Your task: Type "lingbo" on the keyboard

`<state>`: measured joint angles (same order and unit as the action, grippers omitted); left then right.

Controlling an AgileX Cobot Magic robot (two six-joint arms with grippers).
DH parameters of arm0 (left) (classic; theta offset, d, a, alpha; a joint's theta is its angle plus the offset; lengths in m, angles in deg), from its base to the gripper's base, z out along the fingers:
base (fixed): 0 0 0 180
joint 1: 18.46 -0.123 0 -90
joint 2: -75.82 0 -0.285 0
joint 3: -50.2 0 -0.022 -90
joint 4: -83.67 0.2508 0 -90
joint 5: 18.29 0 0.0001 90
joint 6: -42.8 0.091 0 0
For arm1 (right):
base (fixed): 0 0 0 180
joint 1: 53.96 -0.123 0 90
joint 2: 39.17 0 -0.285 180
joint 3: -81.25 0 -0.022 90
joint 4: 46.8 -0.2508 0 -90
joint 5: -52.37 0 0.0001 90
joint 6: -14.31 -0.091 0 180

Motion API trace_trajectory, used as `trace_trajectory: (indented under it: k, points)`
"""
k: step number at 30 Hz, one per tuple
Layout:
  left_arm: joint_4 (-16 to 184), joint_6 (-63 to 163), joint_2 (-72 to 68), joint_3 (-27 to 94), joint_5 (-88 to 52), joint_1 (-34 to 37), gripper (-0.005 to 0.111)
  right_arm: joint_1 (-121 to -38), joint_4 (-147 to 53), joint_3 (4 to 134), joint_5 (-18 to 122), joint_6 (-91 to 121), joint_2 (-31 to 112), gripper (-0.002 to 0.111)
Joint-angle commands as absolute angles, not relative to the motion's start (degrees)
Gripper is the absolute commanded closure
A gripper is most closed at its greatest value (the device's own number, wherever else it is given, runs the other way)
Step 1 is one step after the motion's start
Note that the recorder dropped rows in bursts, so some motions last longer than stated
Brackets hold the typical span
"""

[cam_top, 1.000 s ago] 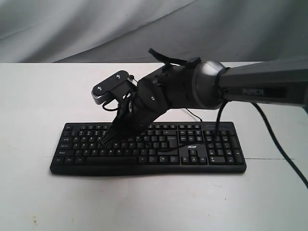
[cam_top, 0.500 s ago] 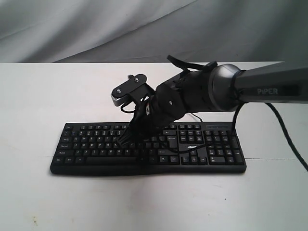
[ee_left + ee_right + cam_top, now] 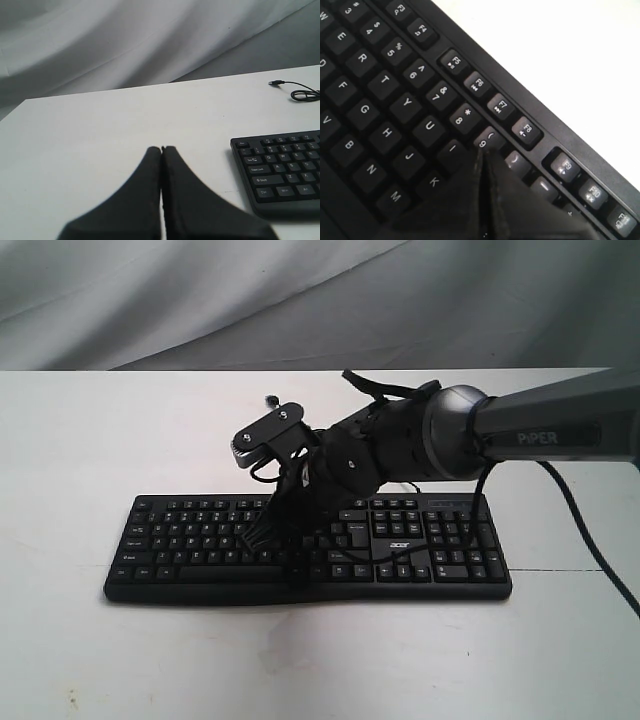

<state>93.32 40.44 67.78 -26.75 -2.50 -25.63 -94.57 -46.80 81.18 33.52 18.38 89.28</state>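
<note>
The black keyboard (image 3: 420, 552) lies across the white table, its "acer" logo right of the middle. My right gripper (image 3: 262, 538) reaches in from the right and points steeply down at the letter keys left of centre. In the right wrist view the keyboard (image 3: 370, 90) fills the left and lower part of the picture. There my right gripper (image 3: 483, 151) is shut with nothing in it, its tips just past the I key and below the 9 key. Whether they touch a key, I cannot tell. My left gripper (image 3: 161, 148) is shut and empty over bare table, apart from the keyboard's end (image 3: 285, 170).
A thin black cable (image 3: 300, 93) with a plug lies coiled on the table behind the keyboard. The right arm's thick black body (image 3: 450, 430) and its hanging cable (image 3: 585, 540) cross above the keyboard's right half. A grey cloth backdrop (image 3: 200, 300) stands behind the table.
My right gripper has moved to the right along the letter keys, and its wrist has swung the same way. The keyboard has stayed where it was.
</note>
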Motion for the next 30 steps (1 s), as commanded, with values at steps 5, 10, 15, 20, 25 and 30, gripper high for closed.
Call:
trace_trajectory:
  k: [5, 10, 15, 20, 25, 30]
  points:
    - [93.22, 40.18, 68.03, -27.01, -3.07, -25.21, 0.107, -94.51, -47.21, 81.15, 35.15, 18.38, 89.24, 0.108]
    - [93.22, 40.18, 68.03, -27.01, -3.07, -25.21, 0.107, -94.51, -47.21, 81.15, 35.02, 18.53, 91.04, 0.108]
    - [93.22, 40.18, 68.03, -27.01, -3.07, -25.21, 0.107, -94.51, -47.21, 81.15, 34.39, 18.54, 90.33, 0.108]
    - [93.22, 40.18, 68.03, -27.01, -3.07, -25.21, 0.107, -94.51, -45.81, 81.15, 33.33, 18.38, 86.68, 0.108]
    - [93.22, 40.18, 68.03, -27.01, -3.07, -25.21, 0.107, -94.51, -45.7, 80.2, 32.25, 18.38, 82.32, 0.108]
    - [93.22, 40.18, 68.03, -27.01, -3.07, -25.21, 0.107, -94.4, -45.7, 73.18, 34.15, 18.38, 72.75, 0.108]
